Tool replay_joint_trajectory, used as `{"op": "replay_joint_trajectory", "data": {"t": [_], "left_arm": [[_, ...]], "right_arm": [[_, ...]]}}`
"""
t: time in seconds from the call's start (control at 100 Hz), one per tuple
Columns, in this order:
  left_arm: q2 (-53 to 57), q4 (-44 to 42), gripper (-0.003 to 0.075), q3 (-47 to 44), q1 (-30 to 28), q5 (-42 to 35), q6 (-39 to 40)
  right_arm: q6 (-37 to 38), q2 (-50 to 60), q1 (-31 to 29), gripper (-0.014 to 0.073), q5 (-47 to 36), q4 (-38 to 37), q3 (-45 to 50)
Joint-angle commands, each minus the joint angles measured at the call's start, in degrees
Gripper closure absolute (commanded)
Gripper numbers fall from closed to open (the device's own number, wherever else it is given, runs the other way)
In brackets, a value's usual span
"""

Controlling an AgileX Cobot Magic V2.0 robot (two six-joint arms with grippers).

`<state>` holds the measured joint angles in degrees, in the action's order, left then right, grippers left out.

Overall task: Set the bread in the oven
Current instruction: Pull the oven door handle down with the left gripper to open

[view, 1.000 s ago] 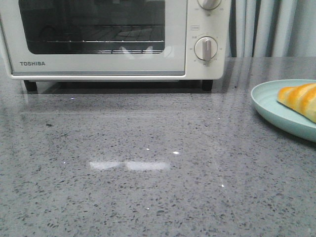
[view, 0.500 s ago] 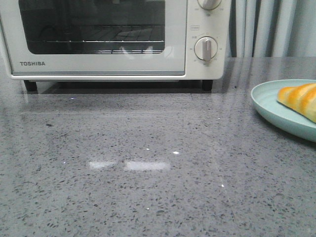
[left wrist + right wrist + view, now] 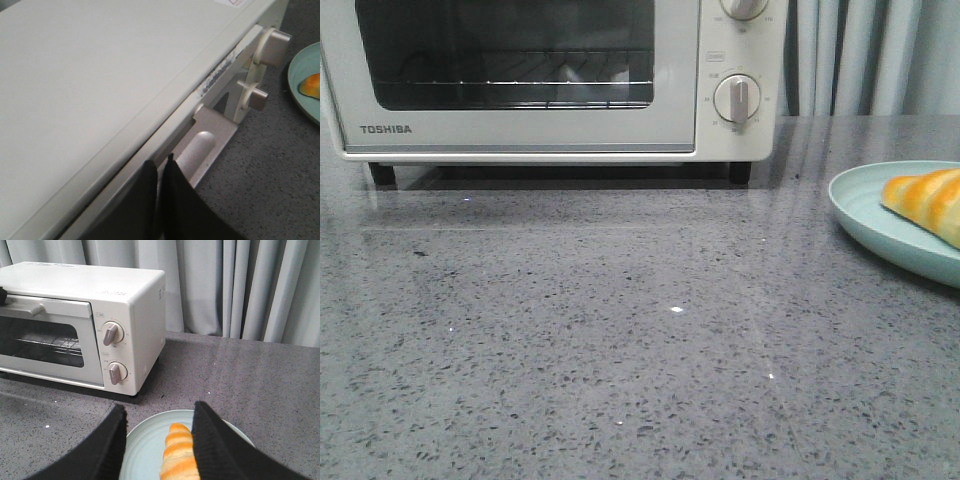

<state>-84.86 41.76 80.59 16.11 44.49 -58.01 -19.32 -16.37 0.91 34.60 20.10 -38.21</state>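
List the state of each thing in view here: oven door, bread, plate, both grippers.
oven door: shut, handle not yet pulled
bread: lying on the plate, untouched
plate: on the counter right of the oven, holding the bread
left gripper: fingers nearly together, at the door handle
right gripper: open, poised over the bread

"toshiba" on oven [image 3: 520, 125] door

Kitchen: speckled countertop [image 3: 620, 350], toaster oven [image 3: 520, 130].
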Motion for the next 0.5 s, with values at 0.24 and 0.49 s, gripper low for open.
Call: {"op": "replay_joint_trajectory", "data": {"t": [0.24,0.49], "left_arm": [[1.48,1.12,0.074,1.34,0.55,14.18,0.75],[3.05,1.22,0.074,1.34,0.55,25.85,1.26]], "right_arm": [[-0.64,-1.11,0.05,0.0318,-4.65,0.66,-1.79],[-0.64,-1.11,0.05,0.0318,-4.65,0.66,-1.79]]}}
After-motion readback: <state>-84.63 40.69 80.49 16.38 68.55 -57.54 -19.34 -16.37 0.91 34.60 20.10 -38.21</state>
